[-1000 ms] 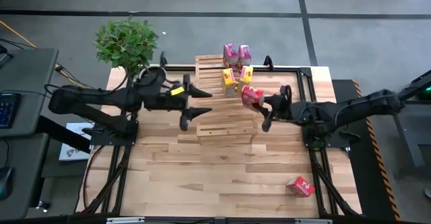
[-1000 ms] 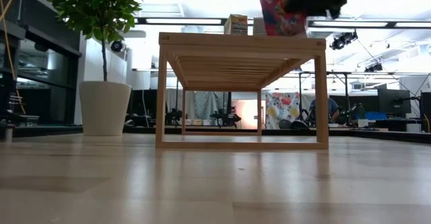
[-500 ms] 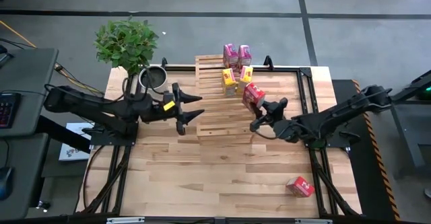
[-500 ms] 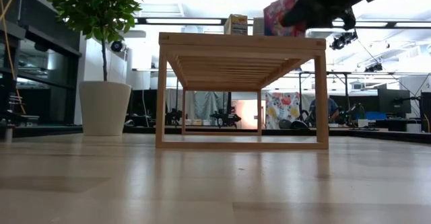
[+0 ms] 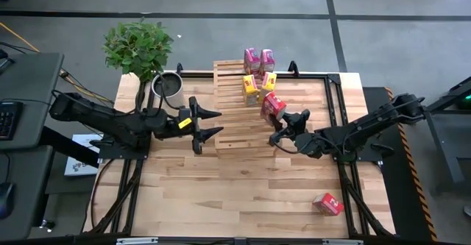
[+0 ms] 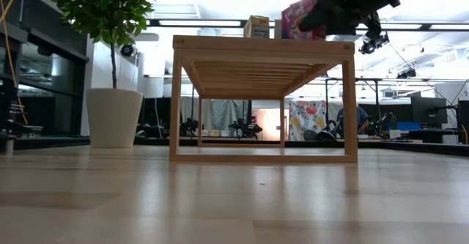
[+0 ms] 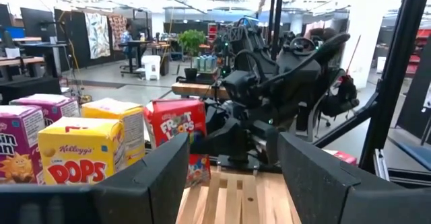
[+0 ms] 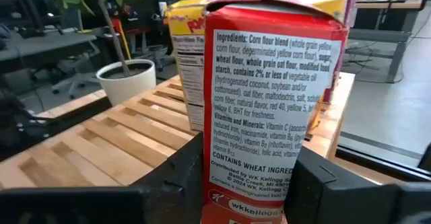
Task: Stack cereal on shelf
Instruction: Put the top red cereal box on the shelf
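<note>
A red cereal box (image 5: 274,105) is at the right part of the slatted wooden shelf (image 5: 235,123), close to two yellow boxes (image 5: 251,89) and two pink boxes (image 5: 252,57) standing on the shelf's far end. My right gripper (image 5: 280,118) is shut on this red box, which shows large in the right wrist view (image 8: 269,83) and tilted in the low view (image 6: 294,20). My left gripper (image 5: 217,122) hovers open over the shelf's left side, touching nothing. A second red box (image 5: 327,204) lies on the table near the near right corner. My right gripper pinches the red box's lower part (image 8: 222,183) between its two fingers (image 8: 175,177), one on each wide face, with the narrow ingredients panel facing the wrist. The fingers come slanting from the table's right and near side. The box is slightly tilted, its bottom at the shelf top; whether it rests there I cannot tell.
A potted plant (image 5: 138,46) with a white pot (image 5: 169,85) stands at the table's far left corner. The shelf's near half and the butcher-block table (image 5: 221,193) in front of it are bare wood. People and desks show in the room beyond.
My right gripper has carried the red box down from above the shelf to the level of its top, drifting slightly toward the table's left and near side and turning clearly. My left gripper has drawn back toward the table's left and near edges, staying open.
</note>
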Robot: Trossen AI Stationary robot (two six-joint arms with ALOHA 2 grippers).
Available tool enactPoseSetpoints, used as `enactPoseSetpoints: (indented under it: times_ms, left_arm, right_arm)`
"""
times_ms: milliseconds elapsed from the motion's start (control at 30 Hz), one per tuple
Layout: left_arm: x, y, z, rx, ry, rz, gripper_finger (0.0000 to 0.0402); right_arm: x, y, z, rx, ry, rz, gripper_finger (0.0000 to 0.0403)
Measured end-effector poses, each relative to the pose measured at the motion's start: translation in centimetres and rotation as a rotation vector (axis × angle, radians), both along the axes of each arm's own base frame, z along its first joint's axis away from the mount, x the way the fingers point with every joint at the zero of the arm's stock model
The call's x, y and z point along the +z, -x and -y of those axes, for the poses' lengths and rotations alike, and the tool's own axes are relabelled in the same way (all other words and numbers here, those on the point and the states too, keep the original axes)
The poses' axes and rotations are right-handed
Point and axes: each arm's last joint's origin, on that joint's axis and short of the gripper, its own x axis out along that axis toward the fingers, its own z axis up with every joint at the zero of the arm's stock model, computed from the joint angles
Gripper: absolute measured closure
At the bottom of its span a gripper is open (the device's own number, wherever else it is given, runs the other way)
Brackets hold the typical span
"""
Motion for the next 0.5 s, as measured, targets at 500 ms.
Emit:
enactPoseSetpoints:
  times_ms: [500]
  left_arm:
    - [-0.05,-0.01,-0.01,0.001,-0.003,-0.006,0.0187]
  right_arm:
    - [-0.03,-0.09,-0.08,0.053,0.027,-0.051,0.0208]
